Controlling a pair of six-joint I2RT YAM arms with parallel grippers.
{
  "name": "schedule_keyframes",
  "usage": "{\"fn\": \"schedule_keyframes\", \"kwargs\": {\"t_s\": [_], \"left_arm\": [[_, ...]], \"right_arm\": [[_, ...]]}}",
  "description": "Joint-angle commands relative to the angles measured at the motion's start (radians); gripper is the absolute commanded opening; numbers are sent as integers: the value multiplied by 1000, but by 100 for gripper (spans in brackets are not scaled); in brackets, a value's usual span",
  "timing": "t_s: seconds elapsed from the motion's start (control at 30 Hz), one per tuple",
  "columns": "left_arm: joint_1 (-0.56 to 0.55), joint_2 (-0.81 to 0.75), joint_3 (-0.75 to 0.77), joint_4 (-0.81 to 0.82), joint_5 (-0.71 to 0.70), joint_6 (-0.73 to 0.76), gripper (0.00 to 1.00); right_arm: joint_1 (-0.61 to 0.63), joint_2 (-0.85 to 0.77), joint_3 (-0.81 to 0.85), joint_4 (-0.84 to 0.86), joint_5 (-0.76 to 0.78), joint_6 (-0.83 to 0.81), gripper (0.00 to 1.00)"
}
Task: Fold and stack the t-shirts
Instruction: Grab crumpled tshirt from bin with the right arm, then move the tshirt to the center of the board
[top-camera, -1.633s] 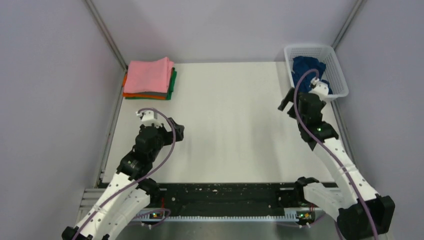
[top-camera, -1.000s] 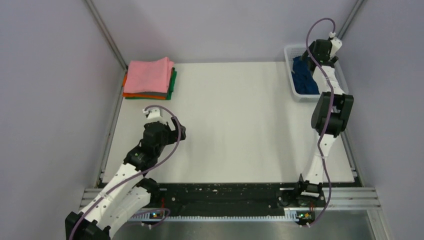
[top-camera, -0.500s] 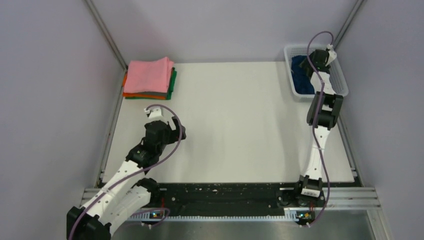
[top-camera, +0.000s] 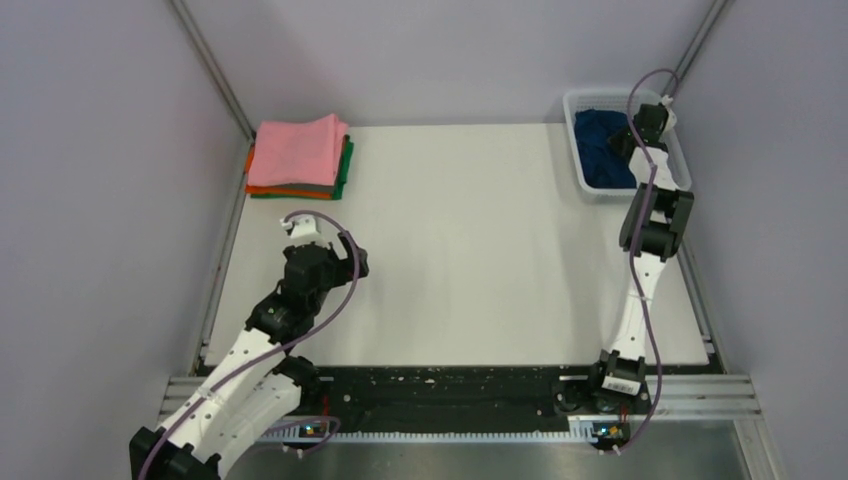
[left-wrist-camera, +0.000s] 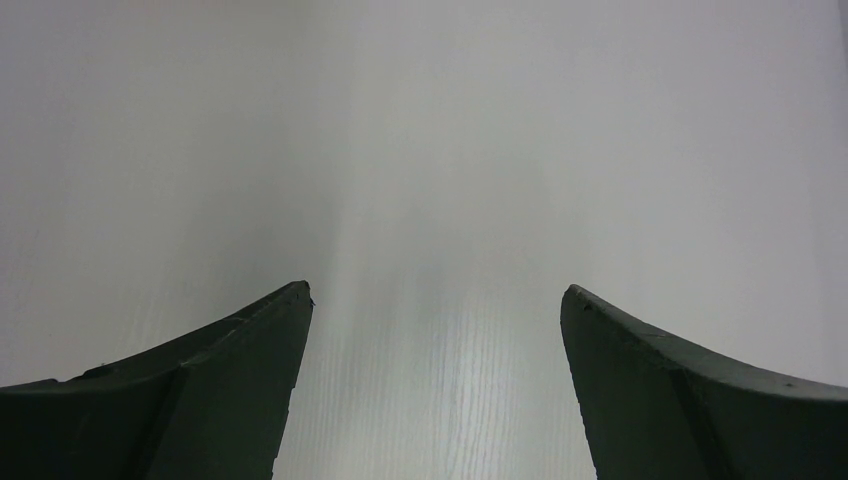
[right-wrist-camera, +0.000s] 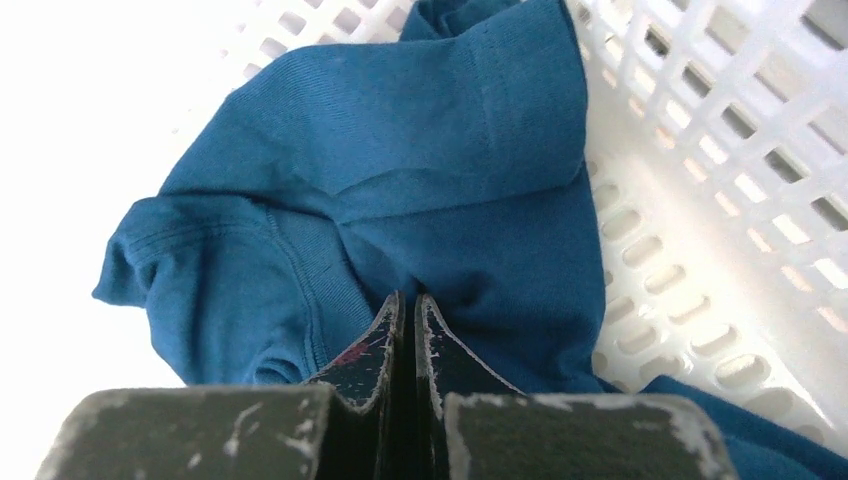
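Note:
A dark blue t-shirt (right-wrist-camera: 400, 170) lies crumpled in the white mesh basket (right-wrist-camera: 700, 180) at the table's far right corner (top-camera: 598, 148). My right gripper (right-wrist-camera: 407, 297) reaches down into the basket (top-camera: 624, 147), its jaws pressed together with a pinch of the blue cloth gathered at their tips. A stack of folded t-shirts (top-camera: 297, 152), pink on top with grey, green and orange edges under it, sits at the far left. My left gripper (left-wrist-camera: 435, 290) hovers open over bare table, nothing between its fingers, near the left side (top-camera: 352, 262).
The white table (top-camera: 470, 250) is enclosed by grey walls left, right and behind. The basket's rim (top-camera: 573, 100) stands close to the right wall. A black rail with the arm bases runs along the near edge.
My right gripper has dropped into the basket and shut on the blue shirt. The basket has shifted slightly. The left arm has barely moved.

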Motion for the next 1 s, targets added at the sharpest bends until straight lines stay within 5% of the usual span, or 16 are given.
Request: {"fn": "schedule_keyframes", "kwargs": {"t_s": [0.0,0.3,0.53,0.8,0.97], "left_arm": [[4,-26,2,9,-9,-10,99],[4,-87,-11,-1,27,-34,99],[4,-128,-8,-21,71,-54,99],[4,-203,-17,-34,86,-66,99],[4,-225,-15,-52,71,-71,99]], "right_arm": [[26,-186,32,-28,-92,-43,0],[58,-643,-196,52,-250,-87,0],[167,-873,-204,30,-452,-85,0],[453,-978,-61,12,-534,-86,0],[527,-972,-55,112,-611,33,0]]}}
